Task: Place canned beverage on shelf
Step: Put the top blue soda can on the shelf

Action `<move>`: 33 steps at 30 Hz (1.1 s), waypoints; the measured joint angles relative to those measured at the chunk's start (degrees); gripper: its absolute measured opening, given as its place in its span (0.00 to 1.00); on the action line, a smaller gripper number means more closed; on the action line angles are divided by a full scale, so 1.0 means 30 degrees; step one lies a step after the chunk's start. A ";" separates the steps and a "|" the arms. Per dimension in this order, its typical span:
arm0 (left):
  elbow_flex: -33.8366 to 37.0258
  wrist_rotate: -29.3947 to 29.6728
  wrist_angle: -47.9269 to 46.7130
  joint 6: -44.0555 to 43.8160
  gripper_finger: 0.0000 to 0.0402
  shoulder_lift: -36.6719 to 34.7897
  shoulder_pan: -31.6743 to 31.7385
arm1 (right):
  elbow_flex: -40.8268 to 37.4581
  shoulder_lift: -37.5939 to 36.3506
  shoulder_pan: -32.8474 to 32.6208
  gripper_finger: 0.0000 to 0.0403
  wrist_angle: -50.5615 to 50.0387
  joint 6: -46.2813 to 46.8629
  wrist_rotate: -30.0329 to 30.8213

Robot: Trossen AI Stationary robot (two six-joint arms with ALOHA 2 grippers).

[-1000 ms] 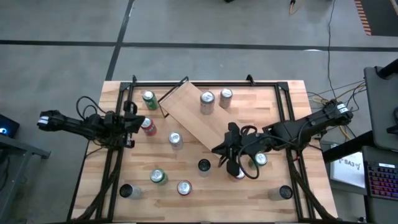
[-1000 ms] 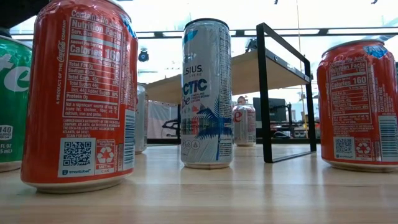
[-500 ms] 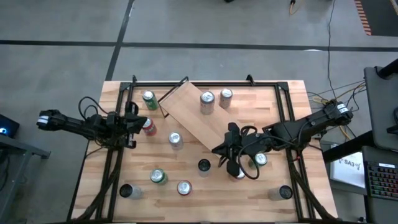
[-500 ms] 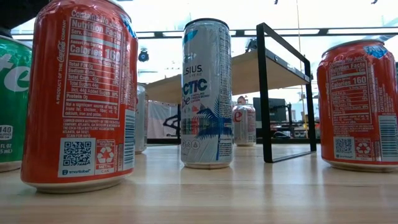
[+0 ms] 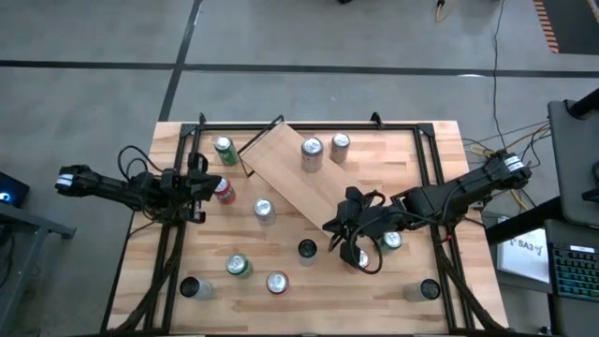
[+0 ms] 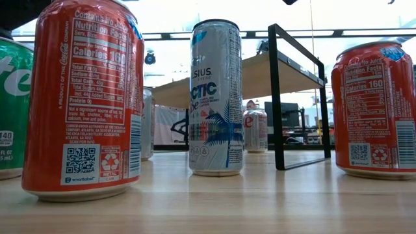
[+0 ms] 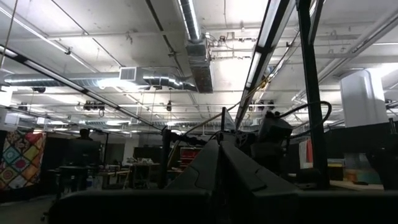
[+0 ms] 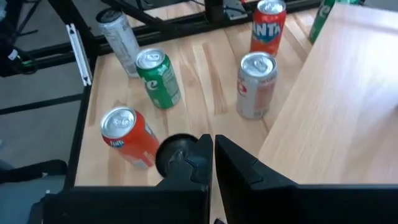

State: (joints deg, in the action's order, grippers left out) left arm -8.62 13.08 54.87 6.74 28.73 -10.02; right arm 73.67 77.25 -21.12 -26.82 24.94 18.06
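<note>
High view: the shelf [image 5: 295, 178] lies on the desk [image 5: 412, 150], its long axis running diagonally from the far left toward the near right; one silver can stands on its far part, another on the desk behind it. The right gripper [image 5: 339, 236] hangs over the shelf's near-right end, just beside a dark-topped can [image 5: 307, 249]; a can beneath its wrist is mostly hidden by cables. From here I cannot tell how its fingers stand. The left gripper [image 5: 208, 183] sits at the desk's left rail beside a red can [image 5: 223, 191].

Low view: neither gripper shows. The shelf's board [image 6: 260, 73] is seen edge-on, raised on a black end frame [image 6: 296, 97]; a tall white can [image 6: 216, 97] and a large red can [image 6: 84, 97] block much of the desk behind.

Left wrist view: its fingers [image 7: 236, 171] lie pressed together, pointing level at the room's ceiling; no cans visible.

Right wrist view: its fingers [image 8: 227, 165] are close together, holding nothing, over the shelf's edge, the dark-topped can partly hidden behind them.
</note>
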 joint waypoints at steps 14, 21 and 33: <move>0.0000 -0.0032 -0.0071 -0.2991 0.00 0.1215 0.0000 | 0.0527 -0.0007 0.0409 0.02 -0.4324 0.3684 -0.0020; 0.0000 -0.0197 -0.0073 -0.4807 0.00 0.2471 -0.0015 | 0.2001 -0.0022 0.0657 0.02 -0.7133 0.3735 -0.0032; 0.0007 -0.0197 0.0538 -0.6192 0.00 0.4329 -0.0015 | 0.3206 -0.0036 0.0685 0.02 -1.0132 0.3191 -0.0020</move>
State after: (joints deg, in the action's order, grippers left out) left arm -8.60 12.49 56.49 -11.83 41.72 -10.07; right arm 83.29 77.14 -19.07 -57.21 34.51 18.00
